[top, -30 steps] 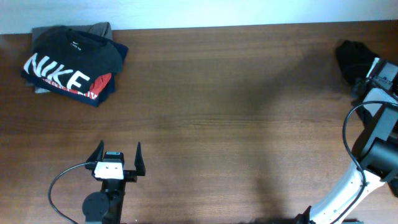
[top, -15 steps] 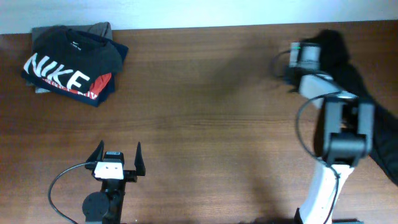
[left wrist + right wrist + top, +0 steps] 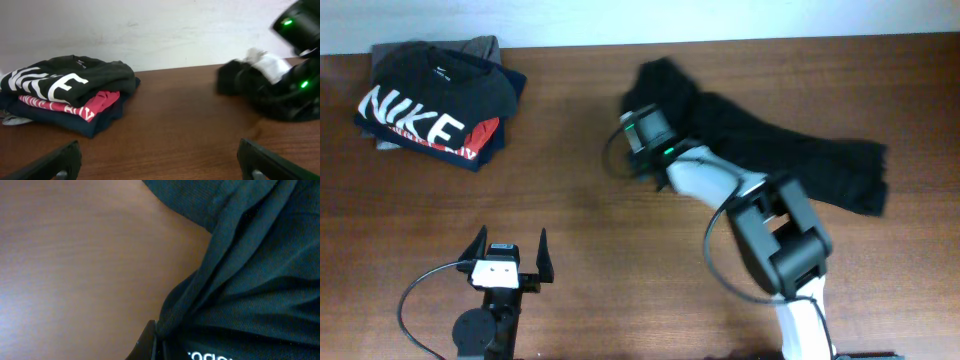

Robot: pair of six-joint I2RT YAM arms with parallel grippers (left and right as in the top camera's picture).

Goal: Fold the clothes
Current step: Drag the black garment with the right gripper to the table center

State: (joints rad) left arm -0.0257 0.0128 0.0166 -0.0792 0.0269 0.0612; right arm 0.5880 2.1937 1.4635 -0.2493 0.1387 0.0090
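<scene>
The clothes (image 3: 800, 155), a black top with white print, lie stretched in a long crumpled band across the back right of the table. My right gripper (image 3: 650, 115) is shut on the bunched left end. In the right wrist view the black fabric (image 3: 250, 270) fills the right side, pinched at my right gripper (image 3: 160, 340), and a bit of white print (image 3: 210, 356) shows at the bottom. My left gripper (image 3: 510, 250) stands open and empty near the front left. Through it, in the left wrist view, my left gripper (image 3: 160, 165) frames bare wood, with the black bundle (image 3: 235, 80) far ahead on the right.
A stack of folded garments (image 3: 430, 100), topped by a black NIKE T-shirt, sits at the back left corner; the folded stack (image 3: 65, 85) also shows in the left wrist view. The right arm (image 3: 770, 230) reaches diagonally over the table's middle right. A white wall (image 3: 150, 30) runs behind the table.
The right arm has swung from the far right edge leftward to the back middle, dragging the black top out across the table. The left arm has not moved.
</scene>
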